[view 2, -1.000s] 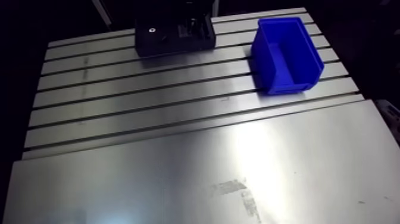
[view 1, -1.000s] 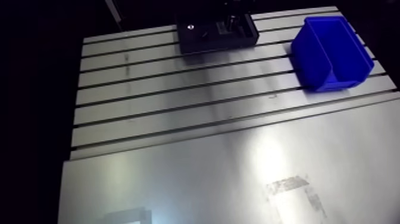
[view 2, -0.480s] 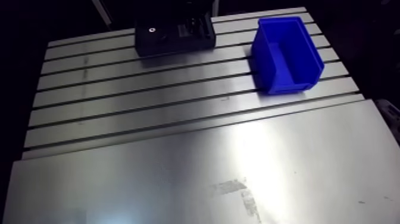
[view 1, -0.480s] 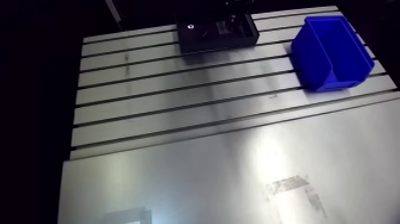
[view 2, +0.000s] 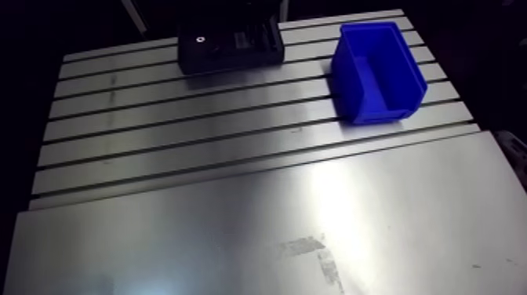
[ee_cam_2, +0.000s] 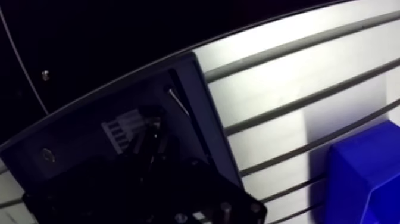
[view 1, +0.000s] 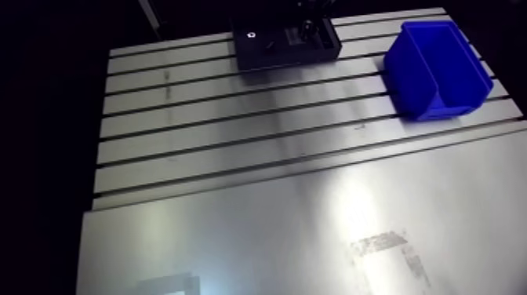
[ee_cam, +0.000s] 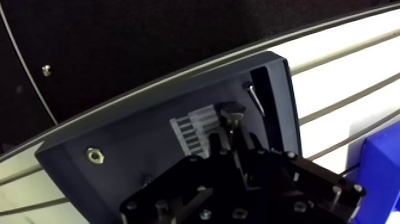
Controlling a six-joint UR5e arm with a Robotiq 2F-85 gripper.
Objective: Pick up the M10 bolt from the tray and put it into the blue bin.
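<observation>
Over the tray (ee_cam: 128, 143), the pincer (ee_cam: 231, 128) is open around the M10 bolt (ee_cam: 233, 108), shank showing between the fingers, below its head.

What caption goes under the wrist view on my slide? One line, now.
Gripper at a bolt in the dark tray, blue bin close by on the slotted aluminium table.

A small silver hex nut (ee_cam: 94, 156) lies well aside from the fingers (ee_cam: 240, 138). A thin metal pin (ee_cam: 255, 96) leans just ahead of them. A slotted aluminium table (view 1: 235, 125) spreads beneath.
</observation>
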